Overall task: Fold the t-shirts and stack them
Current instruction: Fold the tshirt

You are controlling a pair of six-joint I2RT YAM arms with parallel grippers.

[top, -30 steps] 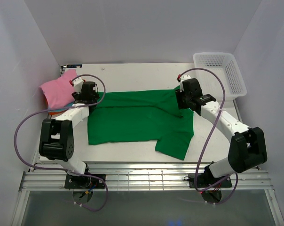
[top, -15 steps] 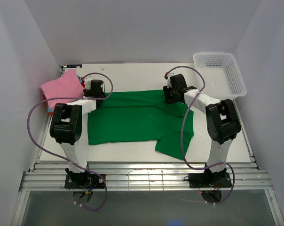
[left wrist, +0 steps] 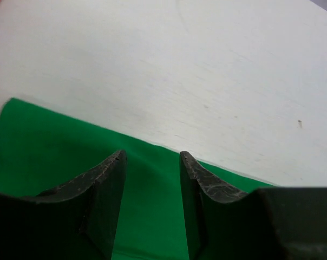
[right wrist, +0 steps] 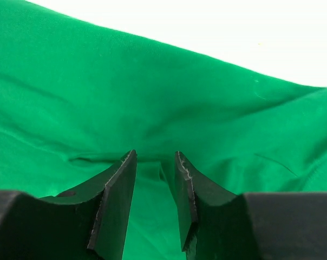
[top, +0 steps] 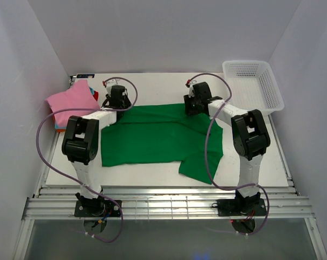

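Observation:
A bright green t-shirt (top: 158, 135) lies spread flat on the white table, with one sleeve hanging toward the front right. My left gripper (top: 122, 106) is at the shirt's far left corner. In the left wrist view its jaws (left wrist: 152, 154) stand apart over the green cloth (left wrist: 44, 141), close to the hem. My right gripper (top: 194, 106) is at the far right part of the shirt. Its jaws (right wrist: 155, 154) stand open, and a small ridge of green cloth (right wrist: 152, 81) rises between them. A pink t-shirt (top: 71, 103) tops a folded stack at the far left.
A white mesh basket (top: 253, 81) stands at the back right corner. Thin slivers of teal and orange cloth (top: 57, 128) show under the pink one. Both arms reach out over the table, and their cables loop above the shirt's two ends. White walls close in the sides.
Both grippers have moved toward each other and lowered. Their jaws have narrowed. The shirt lies as before.

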